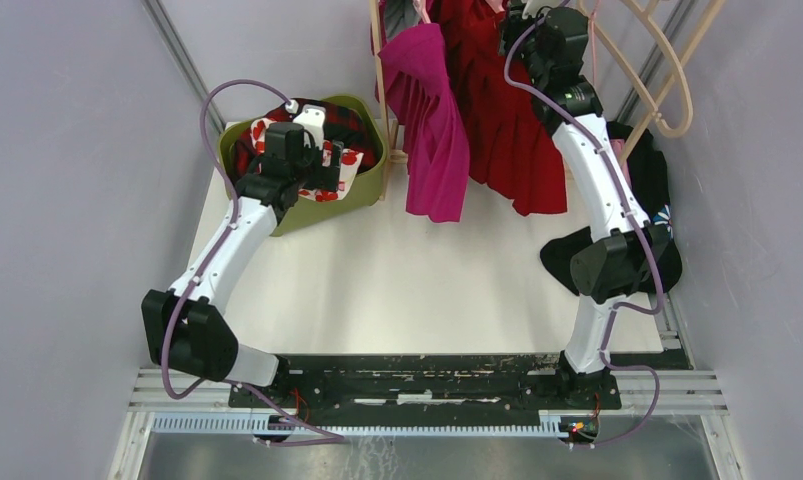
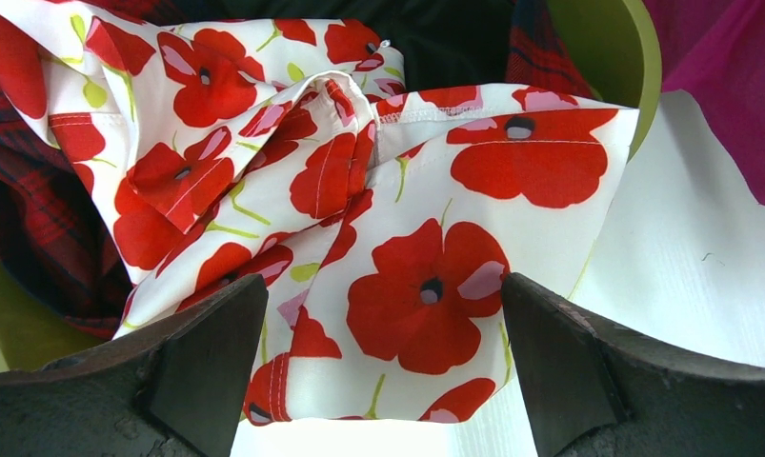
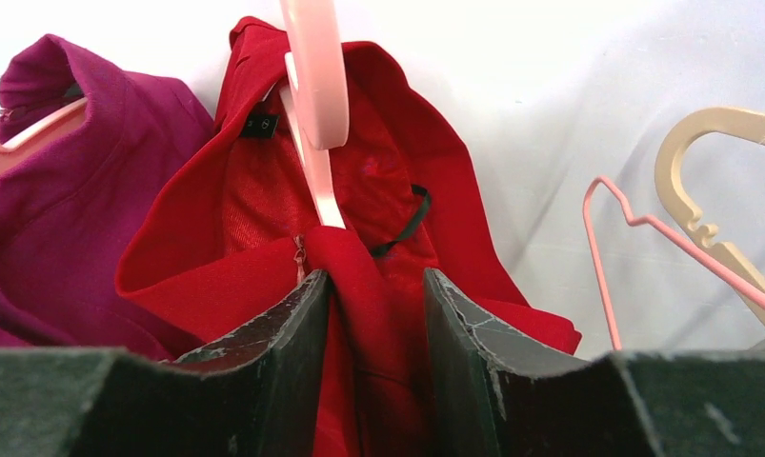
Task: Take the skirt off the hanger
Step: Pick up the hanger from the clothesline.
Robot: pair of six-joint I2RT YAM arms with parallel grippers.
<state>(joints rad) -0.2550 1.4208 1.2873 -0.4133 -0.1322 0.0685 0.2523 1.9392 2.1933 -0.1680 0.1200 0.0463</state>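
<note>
Only the wrist view shows my right gripper [image 3: 376, 286] half-parted around a fold of the red fabric skirt [image 3: 254, 190] on its pink plastic hanger [image 3: 321, 76]; whether gripping, I cannot tell. My left gripper [image 2: 383, 295] gapes empty.

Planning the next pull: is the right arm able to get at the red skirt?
Likely yes: the right gripper straddles the red skirt just under the pink hanger, with nothing in between.
</note>
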